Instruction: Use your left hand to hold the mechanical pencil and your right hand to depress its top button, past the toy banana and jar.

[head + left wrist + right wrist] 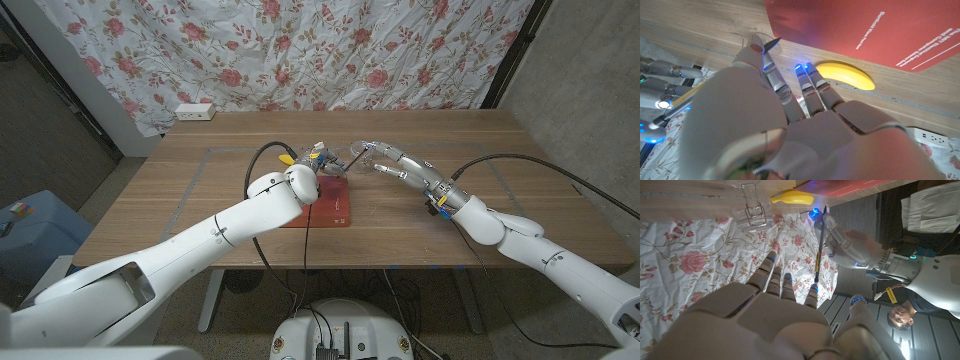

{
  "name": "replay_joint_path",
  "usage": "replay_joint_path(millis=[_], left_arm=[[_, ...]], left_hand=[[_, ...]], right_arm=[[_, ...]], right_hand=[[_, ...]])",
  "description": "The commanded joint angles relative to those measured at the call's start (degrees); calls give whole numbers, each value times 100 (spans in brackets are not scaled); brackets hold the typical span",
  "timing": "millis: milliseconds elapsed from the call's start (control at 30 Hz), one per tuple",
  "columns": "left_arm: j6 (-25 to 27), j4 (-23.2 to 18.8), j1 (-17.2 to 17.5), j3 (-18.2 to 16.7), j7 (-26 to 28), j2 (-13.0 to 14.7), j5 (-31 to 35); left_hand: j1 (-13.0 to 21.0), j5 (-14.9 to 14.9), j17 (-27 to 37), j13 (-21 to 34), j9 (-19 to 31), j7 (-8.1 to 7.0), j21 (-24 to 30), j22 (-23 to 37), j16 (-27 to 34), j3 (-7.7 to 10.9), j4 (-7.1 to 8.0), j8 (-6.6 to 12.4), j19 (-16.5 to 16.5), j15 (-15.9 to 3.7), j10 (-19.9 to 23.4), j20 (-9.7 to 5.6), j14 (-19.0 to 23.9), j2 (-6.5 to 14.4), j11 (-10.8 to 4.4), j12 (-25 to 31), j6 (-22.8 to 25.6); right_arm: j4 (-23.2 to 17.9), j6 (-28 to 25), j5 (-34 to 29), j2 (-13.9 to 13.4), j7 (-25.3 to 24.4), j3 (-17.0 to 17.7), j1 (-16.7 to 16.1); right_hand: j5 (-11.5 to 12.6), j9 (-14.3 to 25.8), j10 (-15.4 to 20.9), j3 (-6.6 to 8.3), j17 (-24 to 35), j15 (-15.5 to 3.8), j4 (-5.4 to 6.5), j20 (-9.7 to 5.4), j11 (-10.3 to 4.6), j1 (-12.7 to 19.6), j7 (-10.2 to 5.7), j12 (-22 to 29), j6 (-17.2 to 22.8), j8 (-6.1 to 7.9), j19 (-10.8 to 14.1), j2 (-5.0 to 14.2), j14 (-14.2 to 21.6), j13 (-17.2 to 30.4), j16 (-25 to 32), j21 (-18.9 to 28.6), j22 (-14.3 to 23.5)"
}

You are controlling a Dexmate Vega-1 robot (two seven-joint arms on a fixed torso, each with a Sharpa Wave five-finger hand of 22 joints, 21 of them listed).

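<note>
I had the left robot hand pinching the pencil at a slant above the counter near the banana and jar, my right robot hand spread just beside it, and feared a skewed press might knock it loose.

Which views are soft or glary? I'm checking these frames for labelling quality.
Head view: sharp and evenly lit, though the pencil is tiny. Left wrist view: the left robot hand is blurred up close, while the toy banana and red book stay sharp. Right wrist view: the right robot hand is soft; the mechanical pencil is crisp, with blue fingertip lights.
</note>
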Motion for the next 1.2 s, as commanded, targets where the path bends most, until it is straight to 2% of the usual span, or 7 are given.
replay_joint_path(millis=[33,667,1200], left_arm=[[115,-59,28,21,71,-52,6],[257,-182,71,50,174,-72,-14],[107,-101,22,61,136,-31,-20]], left_hand=[[22,38,17,26,-4,15,4,21,6,-10,14,16,8,-965,85,-418,66,55,-22,48,14],[29,39,18,27,-28,37,6,21,6,-16,13,2,14,-966,98,-413,65,56,-20,52,20],[33,40,19,27,-46,31,5,21,8,-19,14,-8,13,-965,102,-415,68,59,-21,52,29]], right_arm=[[-182,-160,-215,-67,-152,57,-111],[-479,-456,-369,-199,-319,40,-257],[-674,-639,-390,-297,-187,-27,-276]], right_hand=[[15,7,12,33,37,-21,39,-37,-18,-6,-4,46,45,27,-3,130,7,9,22,2,3],[18,4,22,24,52,-32,112,-46,-41,-70,-2,46,117,36,2,163,15,10,35,4,4],[23,-1,-2,5,70,-23,195,-55,-54,-131,-3,35,153,25,-19,179,-21,11,30,-3,5]])
